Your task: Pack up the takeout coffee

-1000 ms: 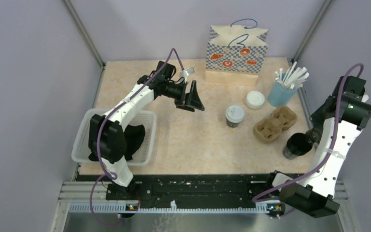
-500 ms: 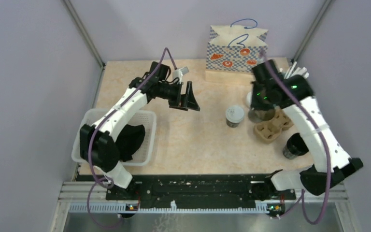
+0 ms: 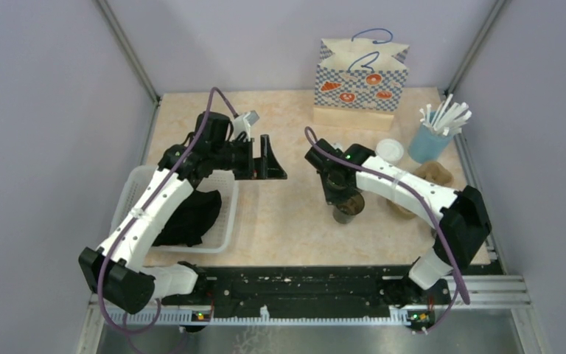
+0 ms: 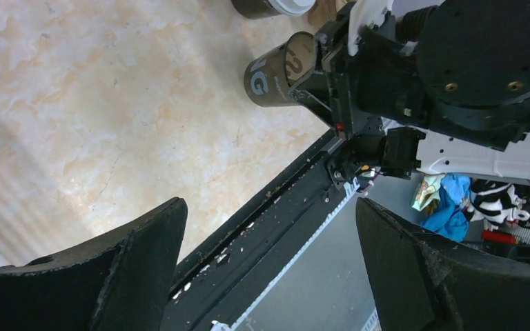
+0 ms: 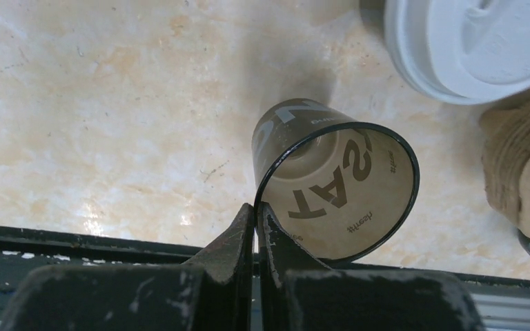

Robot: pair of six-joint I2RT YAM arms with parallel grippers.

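Centrally, the right end effector [image 5: 255, 210] is shown clamped on the rim of a lidless dark cup [image 5: 338, 186] near the front middle of the desk [image 3: 287, 214]. One lidded coffee cup [image 5: 469, 41] is seen standing just beside that cup and next to the pulp carrier [image 5: 517, 152]; in the overhead view it is hidden by the right arm. The left end effector [image 3: 273, 158] is held with its jaws wide apart, nothing between them, beside the white basket [image 3: 129, 199]. A paper bag [image 3: 361, 74] is placed at the far edge
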